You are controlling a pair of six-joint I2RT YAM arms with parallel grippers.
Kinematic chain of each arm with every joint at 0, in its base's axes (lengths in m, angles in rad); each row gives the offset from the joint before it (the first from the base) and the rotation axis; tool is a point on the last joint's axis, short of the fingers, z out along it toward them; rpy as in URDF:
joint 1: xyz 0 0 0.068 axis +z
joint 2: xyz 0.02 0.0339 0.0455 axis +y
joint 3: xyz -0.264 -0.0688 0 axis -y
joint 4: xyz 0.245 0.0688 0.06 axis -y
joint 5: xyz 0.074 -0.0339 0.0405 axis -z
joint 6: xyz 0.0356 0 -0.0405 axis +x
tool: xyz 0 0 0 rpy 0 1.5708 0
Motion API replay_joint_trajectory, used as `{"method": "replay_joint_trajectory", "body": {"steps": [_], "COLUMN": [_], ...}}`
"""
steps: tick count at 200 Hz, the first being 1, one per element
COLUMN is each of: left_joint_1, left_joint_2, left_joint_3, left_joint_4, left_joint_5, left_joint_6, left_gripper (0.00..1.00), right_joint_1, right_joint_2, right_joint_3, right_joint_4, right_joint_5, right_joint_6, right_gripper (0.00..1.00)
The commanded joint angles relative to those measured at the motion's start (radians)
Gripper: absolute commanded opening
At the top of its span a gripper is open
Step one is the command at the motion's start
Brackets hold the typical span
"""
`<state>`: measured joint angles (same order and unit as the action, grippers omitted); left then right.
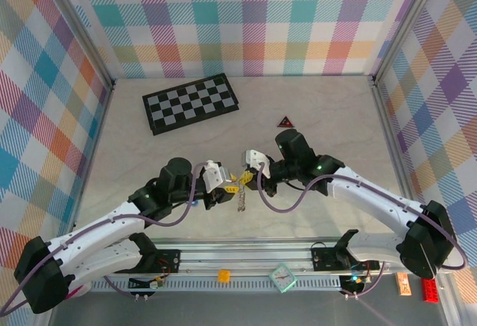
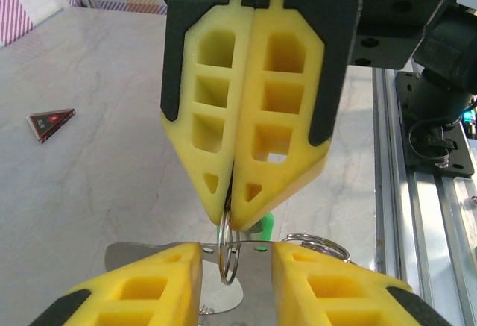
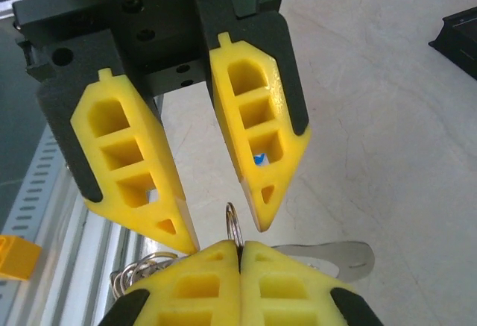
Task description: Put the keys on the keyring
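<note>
Right claw (image 3: pixel 240 248) clamped on the upright ring (image 3: pixel 232 221); left claw (image 2: pixel 235 266) apart, straddling the ring; green key (image 2: pixel 267 227) just beyond the ring.

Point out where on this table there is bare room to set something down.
Bare table runs from the red triangle to the right wall, and from the checkerboard to the left wall. It is crowded at the near centre, where the left end effector and right end effector meet at the keyring.
</note>
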<state>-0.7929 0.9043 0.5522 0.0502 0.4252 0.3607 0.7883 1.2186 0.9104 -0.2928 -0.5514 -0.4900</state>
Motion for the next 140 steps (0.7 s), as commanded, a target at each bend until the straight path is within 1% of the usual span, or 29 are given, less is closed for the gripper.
{"method": "replay_joint_trajectory", "body": {"steps": [1,23,35,51,63,77,83,91,102,113,140], "left_joint_1": [-0.001,0.0,0.0,-0.001,-0.001,-0.001,-0.001,-0.001,-0.001,0.0,0.0], "left_joint_2": [0.018,0.032,0.039,0.049,0.054,0.054,0.051,0.043,0.031,0.018,0.01], "left_joint_3": [0.039,0.055,0.062,0.071,0.074,0.067,0.061,0.049,0.026,0.006,-0.021], "left_joint_4": [-0.048,-0.052,-0.054,-0.055,-0.052,-0.045,-0.037,-0.021,0.01,0.038,0.077], "left_joint_5": [0.001,0.009,0.016,0.025,0.032,0.037,0.038,0.037,0.037,0.035,0.034], "left_joint_6": [0.044,0.056,0.062,0.07,0.072,0.07,0.069,0.064,0.052,0.039,0.01], "left_gripper": [0.27,0.19,0.12,0.0,0.0,0.0,0.0,0.0,0.0,0.0,0.0], "right_joint_1": [0.026,0.033,0.038,0.042,0.042,0.028,0.009,-0.016,-0.041,-0.044,-0.044], "right_joint_2": [0.024,0.039,0.043,0.052,0.045,0.011,-0.008,-0.035,-0.069,-0.087,-0.102], "right_joint_3": [0.072,0.104,0.115,0.127,0.115,0.072,0.048,0.011,-0.037,-0.069,-0.113], "right_joint_4": [-0.139,-0.174,-0.183,-0.193,-0.164,-0.083,-0.045,0.012,0.069,0.097,0.12], "right_joint_5": [0.031,0.033,0.028,0.019,0.021,0.012,-0.008,-0.032,-0.044,-0.032,-0.028], "right_joint_6": [-0.116,-0.141,-0.15,-0.156,-0.134,-0.071,-0.037,0.005,0.049,0.07,0.09], "right_gripper": [0.0,0.0,0.0,0.0,0.0,0.19,0.25,0.3,0.32,0.35,0.36]}}
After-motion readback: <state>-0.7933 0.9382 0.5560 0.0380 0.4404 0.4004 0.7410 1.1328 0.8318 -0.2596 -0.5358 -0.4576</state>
